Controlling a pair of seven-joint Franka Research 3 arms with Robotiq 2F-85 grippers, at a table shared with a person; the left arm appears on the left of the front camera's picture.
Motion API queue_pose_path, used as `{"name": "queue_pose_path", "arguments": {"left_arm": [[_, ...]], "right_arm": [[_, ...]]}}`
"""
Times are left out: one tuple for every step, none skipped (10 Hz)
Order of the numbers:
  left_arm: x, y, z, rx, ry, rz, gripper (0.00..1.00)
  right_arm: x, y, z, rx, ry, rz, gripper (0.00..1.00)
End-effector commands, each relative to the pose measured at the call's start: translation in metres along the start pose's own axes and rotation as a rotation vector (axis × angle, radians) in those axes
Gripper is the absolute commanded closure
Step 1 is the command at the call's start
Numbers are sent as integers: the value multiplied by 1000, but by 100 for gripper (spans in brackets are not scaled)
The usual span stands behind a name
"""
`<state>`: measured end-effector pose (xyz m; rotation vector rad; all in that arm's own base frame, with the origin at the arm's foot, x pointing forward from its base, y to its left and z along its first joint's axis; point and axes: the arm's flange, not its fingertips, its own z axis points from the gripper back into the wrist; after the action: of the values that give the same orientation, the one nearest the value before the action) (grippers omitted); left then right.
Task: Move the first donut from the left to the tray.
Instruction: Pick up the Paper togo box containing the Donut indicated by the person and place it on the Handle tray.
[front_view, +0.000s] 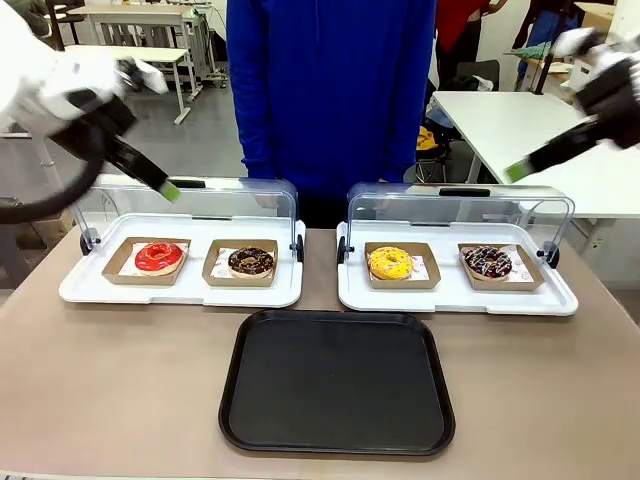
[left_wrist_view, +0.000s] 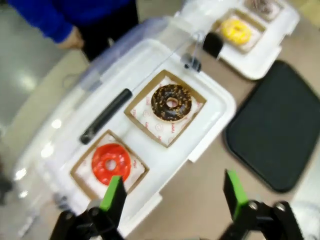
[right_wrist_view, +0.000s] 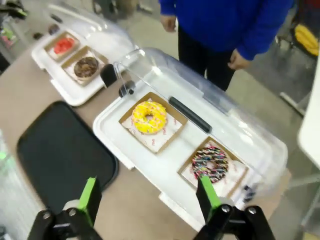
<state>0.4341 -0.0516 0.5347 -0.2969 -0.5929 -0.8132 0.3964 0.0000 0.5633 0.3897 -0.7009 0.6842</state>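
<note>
The glossy red-glazed ring donut (front_view: 159, 257) sits in its shallow brown cardboard holder (front_view: 118, 262) on the left white plastic tray (front_view: 90, 292), at ten o'clock from the large flat black rectangular plastic tray (front_view: 337, 385). The left gripper (left_wrist_view: 172, 194) hangs above the table at the donut's twelve o'clock, jaws spread wide, holding nothing. The right gripper (right_wrist_view: 147, 195), at two o'clock from the black tray, is equally wide apart and empty.

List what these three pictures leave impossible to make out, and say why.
Left wrist view: print on the paper under the chocolate donut, blurred and too small.
Left wrist view: the tray, cut off by the right edge.
Left wrist view: the near holder rim below the red donut, behind a green finger pad.
</note>
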Motion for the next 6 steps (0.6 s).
{"name": "queue_pose_path", "arguments": {"left_arm": [[-23,51,23,-171,-75,-99,0],[-39,73,37,-194,-121,-146,0],[-54,89,47,-217,-193,-191,0],[-69,100,53,-237,-259,-223,0],[-79,110,55,-249,-308,-205,0],[-85,115,54,-256,-344,-216,0]], "right_arm": [[-33,-51,21,116,-67,82,0],[-55,-70,35,150,-144,147,0],[-71,-80,42,161,-183,184,0],[-86,-87,46,175,-223,202,0],[-97,-93,49,193,-284,212,0],[-107,-95,51,201,-316,253,0]]}}
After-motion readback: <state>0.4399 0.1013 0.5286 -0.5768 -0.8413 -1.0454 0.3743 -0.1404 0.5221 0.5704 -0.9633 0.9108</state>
